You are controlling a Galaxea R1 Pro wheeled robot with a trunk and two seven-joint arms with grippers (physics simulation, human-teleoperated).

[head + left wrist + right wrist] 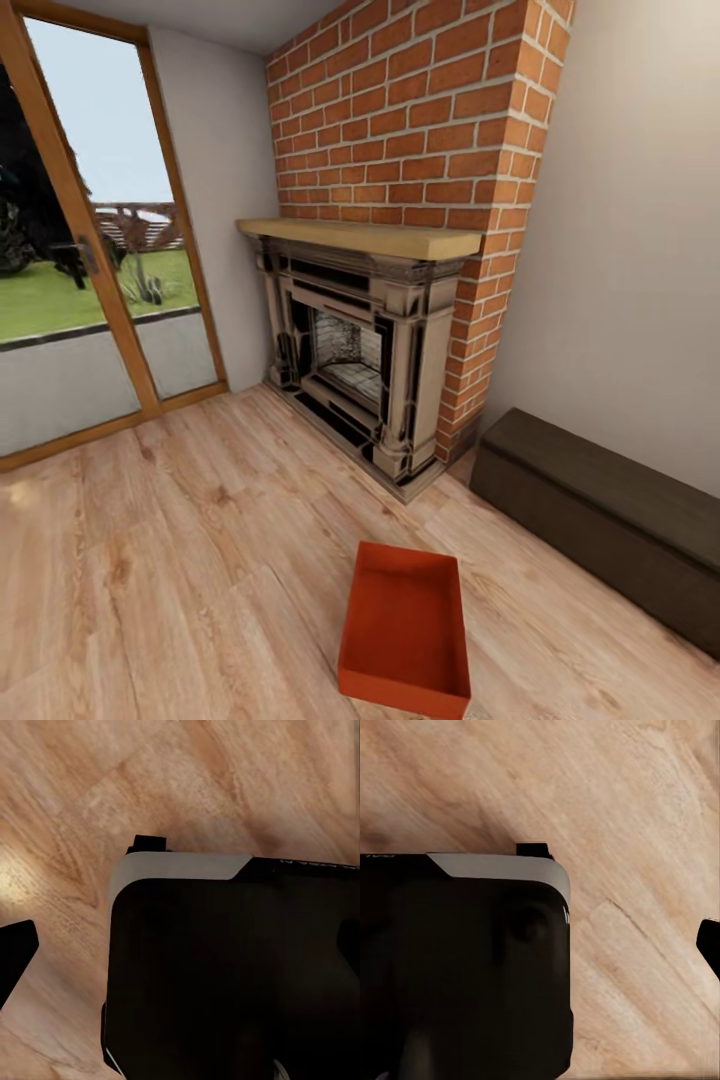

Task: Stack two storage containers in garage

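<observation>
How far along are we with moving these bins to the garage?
Nothing looks done yet. One storage container sits empty on the light wood plank flooring, in front of the brick fireplace and beside the dark low bench, so this is the living room. Neither wrist view shows a bin held, only flooring and the robot's dark body. Left: pick up this bin, find the second, carry both out, stack them.
</observation>
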